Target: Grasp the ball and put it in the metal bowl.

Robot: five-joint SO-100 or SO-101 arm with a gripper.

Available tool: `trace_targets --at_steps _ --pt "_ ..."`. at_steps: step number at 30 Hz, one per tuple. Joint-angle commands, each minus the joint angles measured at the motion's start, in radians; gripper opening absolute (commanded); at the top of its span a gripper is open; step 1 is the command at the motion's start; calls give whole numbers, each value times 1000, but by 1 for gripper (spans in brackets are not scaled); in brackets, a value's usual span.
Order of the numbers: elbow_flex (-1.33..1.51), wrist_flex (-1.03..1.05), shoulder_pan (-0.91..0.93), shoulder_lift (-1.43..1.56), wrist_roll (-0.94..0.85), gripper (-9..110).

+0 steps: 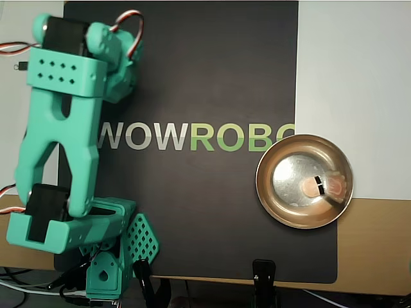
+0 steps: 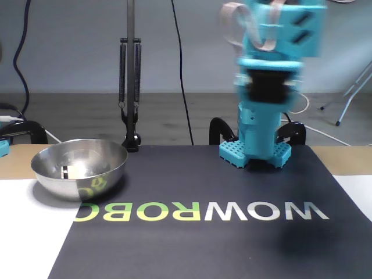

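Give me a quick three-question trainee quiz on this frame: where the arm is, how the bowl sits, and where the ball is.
1. True or false: in the overhead view the arm hangs over the metal bowl.
2. The bowl rests: A) wholly on the dark mat; B) across the mat's edge, partly off it; C) wholly off the mat.
3. Where is the ball?

Key:
1. False: the arm is at the left and the bowl is at the right.
2. B.
3. Apparently inside the bowl, where it shows as a tan round spot. No ball lies on the mat.
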Motion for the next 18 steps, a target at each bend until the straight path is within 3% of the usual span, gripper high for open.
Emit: trace_targets --at_steps 1,18 --pt "20 -14 -43 67 40 0" --pt "233 -212 -222 74 192 0"
